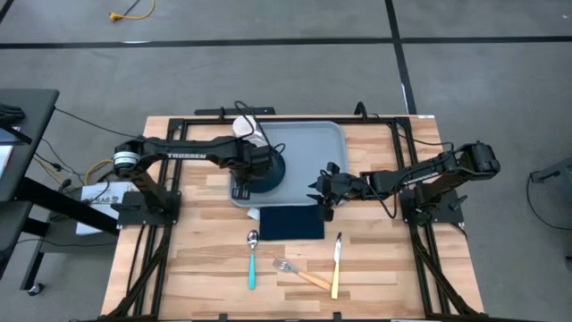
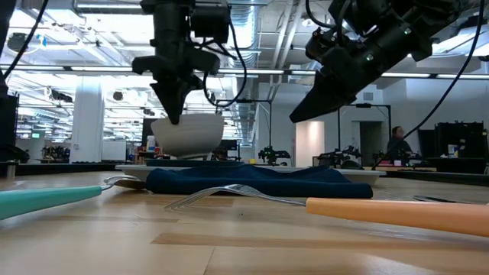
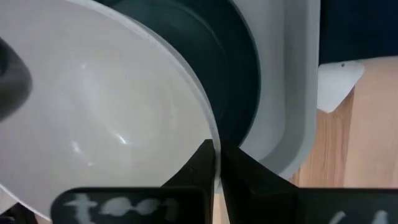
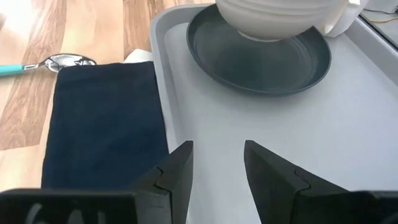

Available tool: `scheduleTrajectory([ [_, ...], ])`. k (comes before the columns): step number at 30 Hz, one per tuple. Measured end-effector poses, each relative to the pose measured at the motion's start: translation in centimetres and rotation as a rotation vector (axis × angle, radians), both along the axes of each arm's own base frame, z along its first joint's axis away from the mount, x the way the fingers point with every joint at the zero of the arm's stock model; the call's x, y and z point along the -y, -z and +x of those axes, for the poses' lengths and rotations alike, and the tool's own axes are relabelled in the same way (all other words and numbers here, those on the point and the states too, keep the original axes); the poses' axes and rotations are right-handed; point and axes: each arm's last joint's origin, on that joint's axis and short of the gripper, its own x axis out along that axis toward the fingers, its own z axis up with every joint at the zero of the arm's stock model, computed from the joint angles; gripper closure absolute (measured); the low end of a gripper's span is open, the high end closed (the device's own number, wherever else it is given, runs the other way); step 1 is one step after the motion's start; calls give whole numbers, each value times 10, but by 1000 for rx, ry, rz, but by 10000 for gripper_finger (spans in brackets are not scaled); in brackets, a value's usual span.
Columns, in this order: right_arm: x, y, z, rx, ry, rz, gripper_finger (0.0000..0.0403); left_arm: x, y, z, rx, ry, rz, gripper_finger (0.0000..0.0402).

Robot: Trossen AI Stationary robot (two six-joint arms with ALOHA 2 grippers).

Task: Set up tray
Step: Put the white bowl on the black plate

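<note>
Pinching a white bowl (image 4: pixel 280 18) by its rim, left gripper (image 3: pixel 214 168) held above the plate (image 4: pixel 261 62) on the tray (image 4: pixel 311 137), right gripper (image 4: pixel 217 162) fingers spread over the tray's near edge.

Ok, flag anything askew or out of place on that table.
The dark navy cloth napkin lies squarely beside the light grey-blue plastic tray. The white bowl hangs above the round dark teal plate, pinched by the left tool.
</note>
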Motion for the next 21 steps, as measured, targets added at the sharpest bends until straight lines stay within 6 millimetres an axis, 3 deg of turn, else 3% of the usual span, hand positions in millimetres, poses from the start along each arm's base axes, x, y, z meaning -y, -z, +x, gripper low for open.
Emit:
scheduleTrajectory([
  [21,0,0,0,0,0,0,269,1,4,5,20,-11,-36,384],
])
